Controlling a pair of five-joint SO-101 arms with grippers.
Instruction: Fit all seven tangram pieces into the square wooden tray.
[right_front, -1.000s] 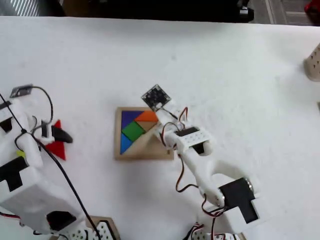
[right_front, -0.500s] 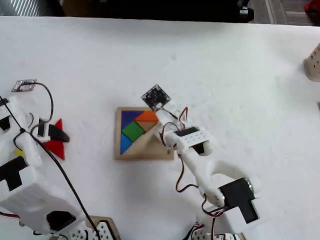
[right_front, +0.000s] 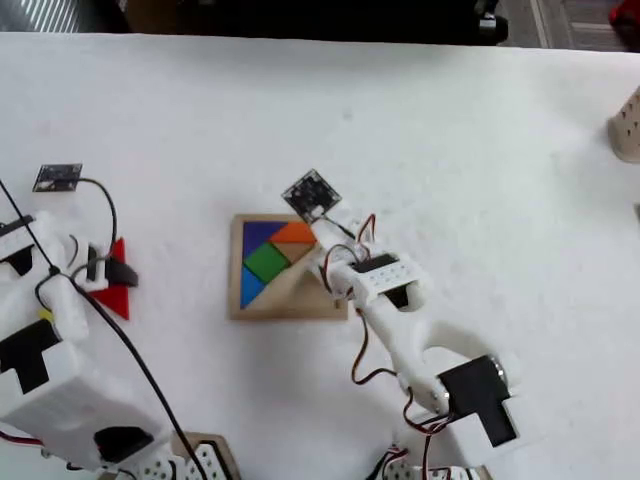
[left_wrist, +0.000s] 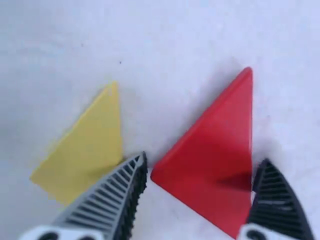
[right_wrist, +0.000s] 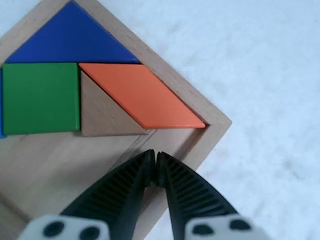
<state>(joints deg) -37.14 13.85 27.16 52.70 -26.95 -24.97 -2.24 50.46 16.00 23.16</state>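
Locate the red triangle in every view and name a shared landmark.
High view: red triangle left of the wooden tray, under the left gripper.
Left wrist view: between the gripper's fingers, beside the yellow triangle.
Right wrist view: aimed at that tray.
Shared landmark: the left gripper.

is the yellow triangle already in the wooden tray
No, the yellow triangle lies on the white table beside the red triangle, not in a tray.
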